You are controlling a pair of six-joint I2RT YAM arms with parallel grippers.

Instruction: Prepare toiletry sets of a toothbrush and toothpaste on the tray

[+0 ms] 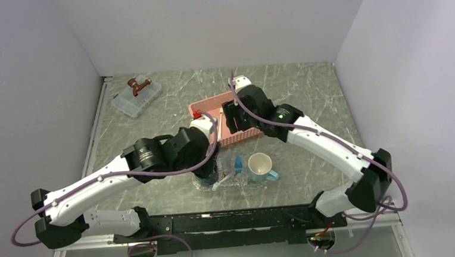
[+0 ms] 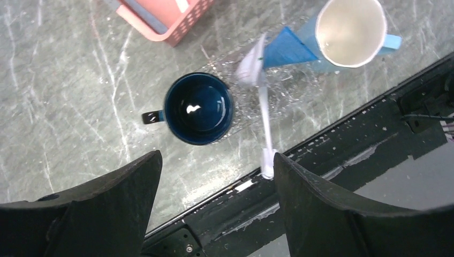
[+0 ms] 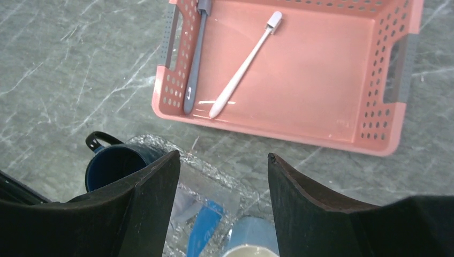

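The clear bumpy tray [image 2: 243, 110] lies near the table's front edge, also seen in the top view [image 1: 243, 183]. One white toothbrush [image 2: 264, 115] lies on it, its end near the front rim. A blue toothpaste tube [image 2: 288, 48] lies on the tray, also in the right wrist view [image 3: 206, 227], with a pale flat piece [image 2: 250, 65] beside it. A second white toothbrush [image 3: 243, 67] lies in the pink basket [image 3: 385, 136]. My left gripper [image 2: 217, 158] is open and empty above the tray's near side. My right gripper [image 3: 222, 158] is open and empty, above the gap between basket and tray.
A dark blue mug [image 2: 198, 108] stands on the tray's left end and a light blue mug [image 2: 350, 29] at its right end. A grey stick [image 3: 195, 59] lies along the basket's left wall. A clear lidded box [image 1: 136, 97] sits at the back left.
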